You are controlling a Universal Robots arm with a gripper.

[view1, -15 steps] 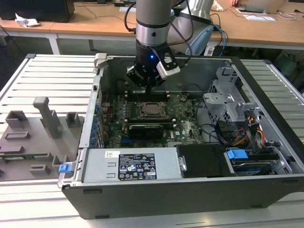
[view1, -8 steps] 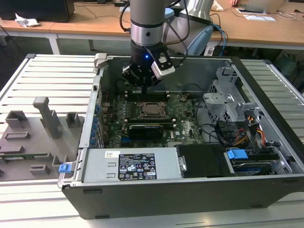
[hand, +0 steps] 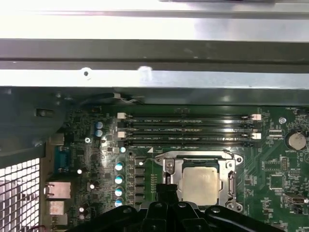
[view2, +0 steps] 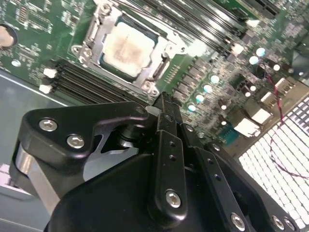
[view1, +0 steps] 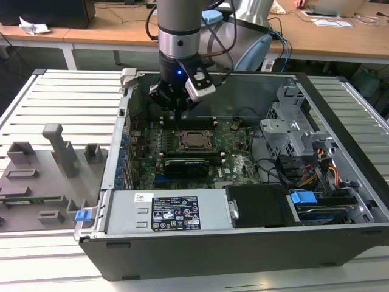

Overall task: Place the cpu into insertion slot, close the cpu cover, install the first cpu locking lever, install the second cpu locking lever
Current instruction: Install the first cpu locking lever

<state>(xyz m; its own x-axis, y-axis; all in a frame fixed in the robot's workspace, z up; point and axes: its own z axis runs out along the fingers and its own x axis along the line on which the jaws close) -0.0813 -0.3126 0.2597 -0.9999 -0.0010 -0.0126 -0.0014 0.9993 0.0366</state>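
**Chip seated as hand hung over board**

The arm's hand (view1: 180, 111) hung inside the open case (view1: 340, 243) on the slatted bench (view1: 67, 97), low over the green board (view1: 237, 159) and near the cpu (view1: 196, 139). In the second wrist view its fingers (view2: 164, 137) were pressed together with nothing between them. The cpu lay silver-grey side up in the slot (hand: 231, 187). The cover (hand: 195, 157) lay flat around it, its cut-out framing the chip. Long memory slots (hand: 188, 129) ran just beside the cover. The fingertips did not touch the board.
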